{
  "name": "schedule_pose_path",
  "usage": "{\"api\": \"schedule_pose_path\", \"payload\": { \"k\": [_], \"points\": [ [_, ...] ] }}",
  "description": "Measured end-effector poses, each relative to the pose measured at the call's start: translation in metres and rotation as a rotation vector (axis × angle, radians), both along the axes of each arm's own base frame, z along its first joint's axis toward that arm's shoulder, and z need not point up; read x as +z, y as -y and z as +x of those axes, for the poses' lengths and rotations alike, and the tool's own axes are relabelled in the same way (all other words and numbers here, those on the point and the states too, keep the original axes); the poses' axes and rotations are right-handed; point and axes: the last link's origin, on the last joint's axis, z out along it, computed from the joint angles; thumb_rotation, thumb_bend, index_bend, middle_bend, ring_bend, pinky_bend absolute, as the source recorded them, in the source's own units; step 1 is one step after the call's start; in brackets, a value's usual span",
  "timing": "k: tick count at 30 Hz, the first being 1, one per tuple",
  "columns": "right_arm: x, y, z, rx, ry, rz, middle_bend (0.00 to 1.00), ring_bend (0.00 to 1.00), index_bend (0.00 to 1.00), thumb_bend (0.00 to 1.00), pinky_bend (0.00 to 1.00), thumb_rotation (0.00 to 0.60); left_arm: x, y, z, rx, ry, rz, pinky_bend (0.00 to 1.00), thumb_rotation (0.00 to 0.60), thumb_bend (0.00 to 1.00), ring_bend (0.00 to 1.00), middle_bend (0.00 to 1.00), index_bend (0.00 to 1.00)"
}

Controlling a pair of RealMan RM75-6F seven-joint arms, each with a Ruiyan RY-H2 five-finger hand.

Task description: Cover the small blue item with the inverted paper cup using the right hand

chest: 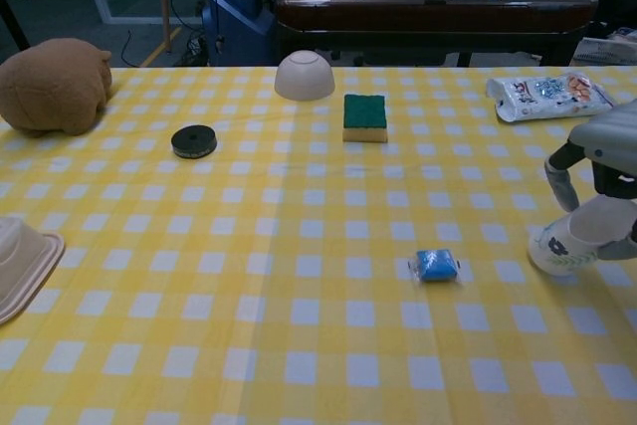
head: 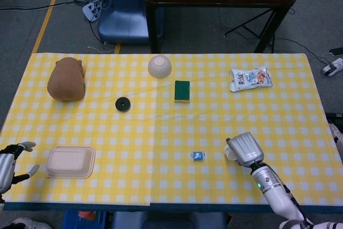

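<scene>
Now the right hand [chest: 602, 181] is clasping the paper cup [chest: 569, 244], with the small blue packet [chest: 435, 265] lying nearby to its left.

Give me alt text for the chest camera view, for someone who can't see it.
At the right edge, the robot's right hand closes around a paper cup tilting on a yellow checked tablecloth, with a small blue item lying just to its left. Farther back sit a green sponge, an upturned bowl and a black disc.

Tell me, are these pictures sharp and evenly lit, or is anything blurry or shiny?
Head view: sharp, flat even light, only faint shadows, as beside the plush toy. Chest view: dimmer and bluish, the right hand slightly soft at the frame's edge, mild sheen on the snack packet.
</scene>
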Motion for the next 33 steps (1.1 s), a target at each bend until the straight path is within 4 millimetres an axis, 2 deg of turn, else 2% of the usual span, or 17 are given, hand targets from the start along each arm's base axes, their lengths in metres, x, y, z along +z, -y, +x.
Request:
{"api": "schedule_pose_path", "payload": {
  "k": [9,18,28,33],
  "points": [
    [0.016,0.011,-0.010,-0.067,0.188,-0.039,1.00,1.00,0.53,0.00,1.00,0.600,-0.001,0.000,0.000,0.002,-0.003,-0.001,0.49,0.600,0.22,0.37,0.43,0.40],
    [0.027,0.035,-0.032,-0.160,0.516,-0.057,1.00,1.00,0.53,0.00,1.00,0.600,-0.003,-0.001,-0.001,0.010,-0.010,-0.008,0.49,0.600,0.22,0.37,0.43,0.40],
    [0.020,0.064,-0.051,-0.273,0.912,0.034,1.00,1.00,0.53,0.00,1.00,0.600,-0.001,-0.002,-0.002,0.018,-0.005,-0.004,0.49,0.600,0.22,0.37,0.43,0.40],
    [0.010,0.079,-0.053,-0.327,1.033,0.113,1.00,1.00,0.53,0.00,1.00,0.600,-0.001,-0.002,-0.002,0.015,-0.003,-0.004,0.49,0.600,0.22,0.37,0.43,0.40]
  ]
}}
